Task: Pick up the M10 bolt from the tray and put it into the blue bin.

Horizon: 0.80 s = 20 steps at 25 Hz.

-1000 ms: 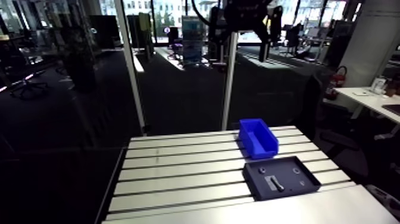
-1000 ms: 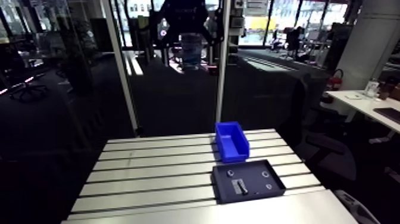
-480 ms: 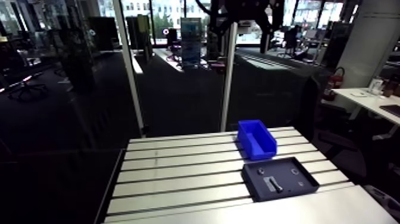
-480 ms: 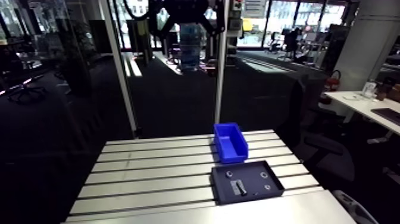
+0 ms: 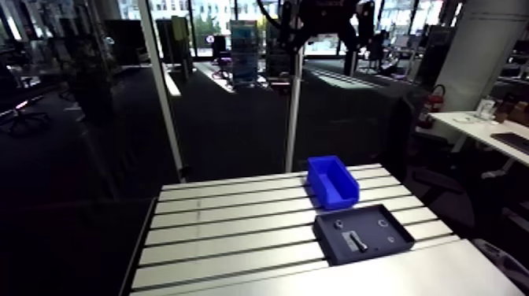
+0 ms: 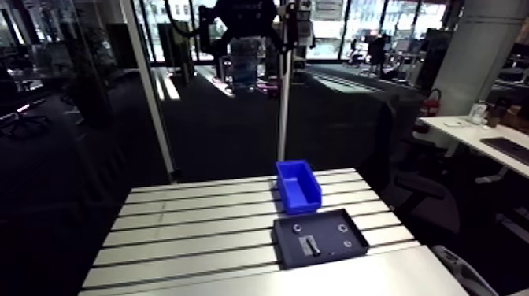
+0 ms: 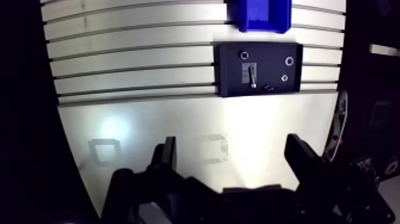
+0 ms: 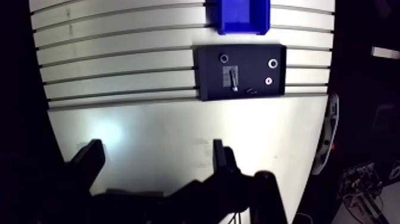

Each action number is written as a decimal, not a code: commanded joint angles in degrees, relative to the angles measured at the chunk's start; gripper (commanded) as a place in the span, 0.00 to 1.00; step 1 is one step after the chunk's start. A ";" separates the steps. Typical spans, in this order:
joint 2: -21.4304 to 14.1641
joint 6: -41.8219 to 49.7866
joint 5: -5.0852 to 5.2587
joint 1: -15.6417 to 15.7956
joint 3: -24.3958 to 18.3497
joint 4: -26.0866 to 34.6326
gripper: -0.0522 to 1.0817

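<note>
Wrist view: gripper [image 7: 232, 148] high over table [image 7: 149, 113], 2 fingers [image 7: 168, 149] spread wide, empty. M10 bolt [image 7: 252, 76] lies in tray [image 7: 226, 89], well ahead; blue bin [image 7: 260, 15] just beyond. Centre over bolt, fingers across shank, then descend.

The two dark fingers [image 7: 168, 156] stand wide apart with nothing between them, over the smooth part of the surface [image 7: 131, 128]. Well ahead of them, on the slotted part, lies a dark tray [image 7: 229, 74]. It holds a bolt [image 7: 252, 76] near its middle and three small rings [image 7: 289, 61]. The bin [image 7: 259, 21], blue, sits just beyond the tray.
</note>
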 commanded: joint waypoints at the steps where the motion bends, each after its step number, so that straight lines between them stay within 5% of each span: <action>1: 0.08 -10.41 0.36 -3.15 3.70 -4.01 0.06; 9: -0.28 -18.93 0.71 -6.05 10.47 -9.19 0.06; 17: -0.72 -21.04 2.91 -7.72 12.84 -13.15 0.06; 20: -0.72 -20.96 3.00 -7.99 13.37 -14.11 0.06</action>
